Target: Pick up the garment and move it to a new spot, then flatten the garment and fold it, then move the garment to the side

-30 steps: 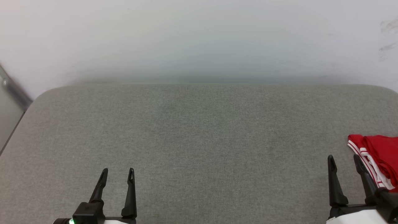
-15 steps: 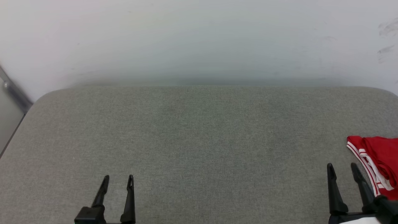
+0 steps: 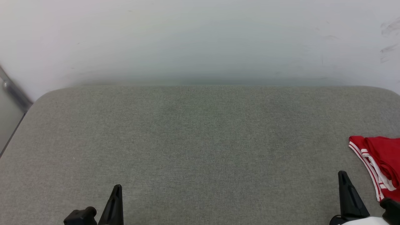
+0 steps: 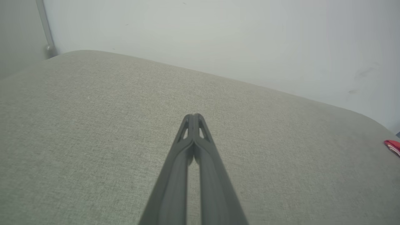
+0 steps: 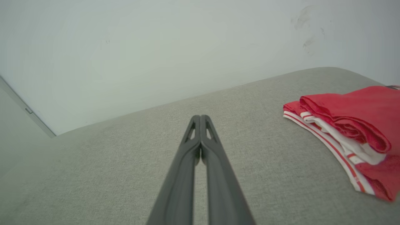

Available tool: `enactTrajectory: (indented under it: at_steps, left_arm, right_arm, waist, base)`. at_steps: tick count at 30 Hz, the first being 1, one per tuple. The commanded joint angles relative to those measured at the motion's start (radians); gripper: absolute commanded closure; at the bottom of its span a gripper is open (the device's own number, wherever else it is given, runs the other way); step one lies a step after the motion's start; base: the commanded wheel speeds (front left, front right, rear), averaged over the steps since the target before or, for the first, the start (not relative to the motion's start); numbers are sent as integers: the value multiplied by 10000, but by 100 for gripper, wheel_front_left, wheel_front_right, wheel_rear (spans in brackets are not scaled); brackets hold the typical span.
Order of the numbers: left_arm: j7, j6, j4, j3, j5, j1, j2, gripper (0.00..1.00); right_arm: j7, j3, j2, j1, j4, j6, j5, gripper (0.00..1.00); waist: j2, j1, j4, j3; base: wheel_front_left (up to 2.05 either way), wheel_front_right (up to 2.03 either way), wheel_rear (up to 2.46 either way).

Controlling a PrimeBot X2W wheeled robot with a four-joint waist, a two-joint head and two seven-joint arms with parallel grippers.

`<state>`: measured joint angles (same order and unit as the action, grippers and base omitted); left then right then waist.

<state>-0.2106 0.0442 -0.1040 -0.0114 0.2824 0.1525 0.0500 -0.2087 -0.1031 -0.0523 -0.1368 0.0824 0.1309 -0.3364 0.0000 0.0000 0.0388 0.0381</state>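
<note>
Fingers of the left gripper (image 4: 194,117) are pressing together, holding nothing. The right gripper (image 5: 200,118) is sitting likewise, tips meeting, nothing between them. Neither is touching the grey padded surface (image 3: 200,140). Folded, the garment (image 5: 347,125) is lying on that surface, just right of the right gripper, apart from it, well right of the left gripper.

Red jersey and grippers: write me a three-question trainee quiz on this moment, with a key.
1. True or false: the red jersey lies folded on the grey padded surface.
2. The jaws of the right gripper are: A open; B shut on the jersey; C shut on nothing.
3. Fill in: in the head view, the jersey lies at the ___ edge.
Key: 1 true; 2 C; 3 right.
</note>
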Motion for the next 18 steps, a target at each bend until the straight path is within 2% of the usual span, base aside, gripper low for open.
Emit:
enactTrajectory:
  at_steps: [1,18]
  left_arm:
    - [72,62,96,69,364,-307,26,100]
    - [777,252,-243,317,3360,-856,49,100]
  right_arm:
    - [73,-11,-6,335,-94,0,-354,100]
    - [792,-29,-8,844,291,-1,-3209,100]
  waist:
    - [0,0,-3,-4]
    - [0,0,-60,-65]
  base:
    - [0,0,0]
    - [0,0,0]
